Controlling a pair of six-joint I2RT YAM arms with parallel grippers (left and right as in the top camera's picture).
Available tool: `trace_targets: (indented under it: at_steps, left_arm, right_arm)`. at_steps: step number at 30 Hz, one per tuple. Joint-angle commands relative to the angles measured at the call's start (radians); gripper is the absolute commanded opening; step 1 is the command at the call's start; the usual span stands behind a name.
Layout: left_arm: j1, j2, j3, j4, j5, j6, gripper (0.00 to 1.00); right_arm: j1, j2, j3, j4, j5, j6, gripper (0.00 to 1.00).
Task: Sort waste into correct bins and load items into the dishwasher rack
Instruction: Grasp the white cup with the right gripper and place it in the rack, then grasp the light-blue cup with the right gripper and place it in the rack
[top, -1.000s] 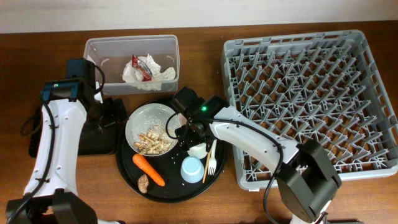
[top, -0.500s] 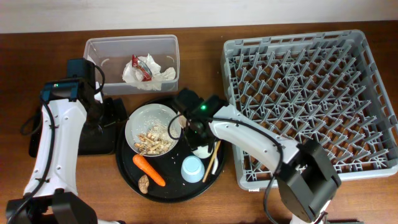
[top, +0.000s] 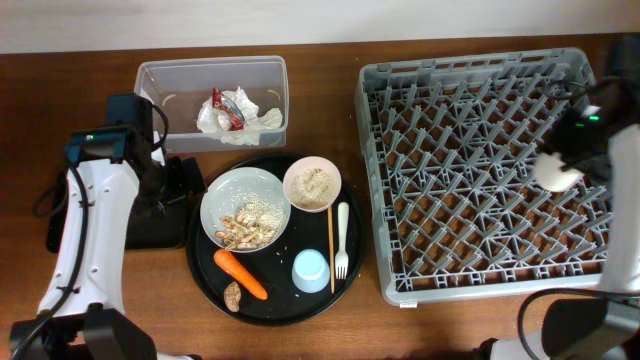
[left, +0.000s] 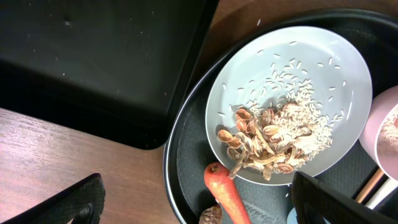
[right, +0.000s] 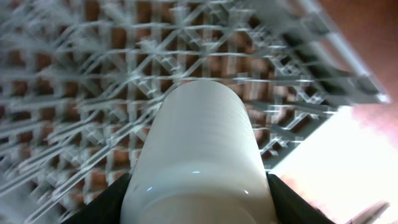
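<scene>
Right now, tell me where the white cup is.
In the overhead view the white cup is at the far right, held by the right gripper over the dishwasher rack's right side.

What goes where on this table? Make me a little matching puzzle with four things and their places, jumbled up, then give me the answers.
Things:
1. white cup
2. crumpled napkin
3. carrot
4. fork

Places:
a. inside the clear tub
b. lying alongside the chopsticks
c. held up over the grey rack
d. beside the white plate

Pairs: 1-c, 2-a, 3-d, 4-b.
</scene>
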Motion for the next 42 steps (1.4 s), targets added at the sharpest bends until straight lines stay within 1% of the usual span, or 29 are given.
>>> trace_targets:
  at_steps: [1, 3, 4, 6, 8, 12, 15, 16, 17, 19, 21, 22, 23, 24, 26, 28, 30, 31, 32, 35, 37, 39, 41, 42]
  left_arm:
    - [-0.001, -0.004, -0.003, -0.001, 0.000, -0.013, 0.95]
    - [-0.001, -0.004, -0.003, 0.000, 0.000, -0.013, 0.95]
    - [-0.001, -0.004, -0.003, 0.000, 0.000, -0.013, 0.95]
    - [-0.001, -0.004, -0.003, 0.000, 0.001, -0.013, 0.95]
    - [-0.001, -0.004, -0.003, -0.004, 0.001, -0.013, 0.96]
    - [-0.001, -0.004, -0.003, -0.004, 0.001, -0.013, 0.95]
    - [-0.001, -0.004, -0.003, -0.005, 0.000, -0.013, 0.95]
    - [-0.001, -0.004, -0.003, -0.006, 0.000, -0.013, 0.95]
    - [-0.001, -0.004, -0.003, -0.005, 0.000, -0.013, 0.96]
    - [-0.001, -0.004, -0.003, -0.005, 0.001, -0.013, 0.96]
    - [-0.001, -0.004, -0.003, -0.012, 0.001, -0.013, 0.96]
    - [-0.001, -0.004, -0.003, -0.010, 0.000, -0.013, 0.96]
    - [-0.001, -0.004, -0.003, -0.008, 0.000, -0.013, 0.96]
    - [-0.001, -0.004, -0.003, -0.008, 0.000, -0.013, 0.96]
    - [-0.001, -0.004, -0.003, -0.008, 0.001, -0.013, 0.96]
    - [-0.001, -0.004, -0.003, -0.007, 0.001, -0.013, 0.96]
    - [-0.001, -0.004, -0.003, -0.004, 0.001, -0.013, 0.96]
    - [-0.001, -0.004, -0.003, -0.002, 0.001, -0.013, 0.96]
    - [-0.001, -0.004, -0.003, -0.002, 0.001, -0.013, 0.96]
    - [-0.001, -0.004, -0.003, -0.002, 0.001, -0.013, 0.96]
    - [-0.001, -0.004, -0.003, 0.000, 0.001, -0.013, 0.96]
    - [-0.001, -0.004, -0.003, 0.000, 0.001, -0.013, 0.96]
    - [-0.001, -0.004, -0.003, 0.000, 0.001, -0.013, 0.96]
    - [-0.001, -0.004, -0.003, 0.000, 0.000, -0.013, 0.96]
  right_arm:
    - [-0.205, -0.029, -0.075, 0.008, 0.004, -0.021, 0.53]
    - [-0.312, -0.029, -0.160, 0.056, 0.003, -0.040, 0.53]
    - [-0.336, -0.029, -0.208, 0.081, 0.003, -0.042, 0.53]
    - [-0.336, -0.029, -0.312, 0.177, -0.076, -0.082, 0.53]
    - [-0.336, -0.027, -0.369, 0.253, -0.114, -0.083, 0.53]
    - [-0.336, -0.021, -0.386, 0.291, -0.109, -0.085, 0.53]
    - [-0.337, -0.018, -0.479, 0.352, -0.105, -0.085, 0.55]
    - [-0.337, -0.018, -0.488, 0.357, -0.105, -0.085, 0.73]
    - [-0.337, -0.018, -0.488, 0.363, -0.106, -0.085, 0.84]
    - [-0.336, -0.020, -0.478, 0.367, -0.167, -0.085, 0.91]
    - [-0.307, -0.049, -0.402, 0.309, -0.214, -0.138, 0.93]
    - [-0.267, -0.071, -0.358, 0.267, -0.250, -0.188, 0.92]
    - [-0.198, -0.105, -0.328, 0.224, -0.314, -0.262, 0.92]
    - [-0.083, -0.146, -0.323, 0.179, -0.365, -0.334, 0.91]
    - [0.150, -0.171, -0.323, 0.120, -0.373, -0.389, 0.91]
    - [0.435, -0.167, -0.324, 0.116, -0.387, -0.395, 0.91]
    - [0.690, -0.150, -0.324, 0.155, -0.387, -0.387, 0.92]
    - [0.793, -0.133, -0.324, 0.180, -0.386, -0.372, 0.92]
    - [0.903, -0.103, -0.324, 0.222, -0.386, -0.327, 0.92]
    - [1.103, 0.007, -0.324, 0.298, -0.352, -0.273, 0.92]
    - [1.194, 0.106, -0.324, 0.323, -0.274, -0.199, 0.92]
    - [1.233, 0.192, -0.324, 0.347, -0.234, -0.169, 0.92]
    - [1.233, 0.280, -0.325, 0.365, -0.228, -0.138, 0.92]
    - [1.233, 0.317, -0.325, 0.369, -0.229, -0.126, 0.89]
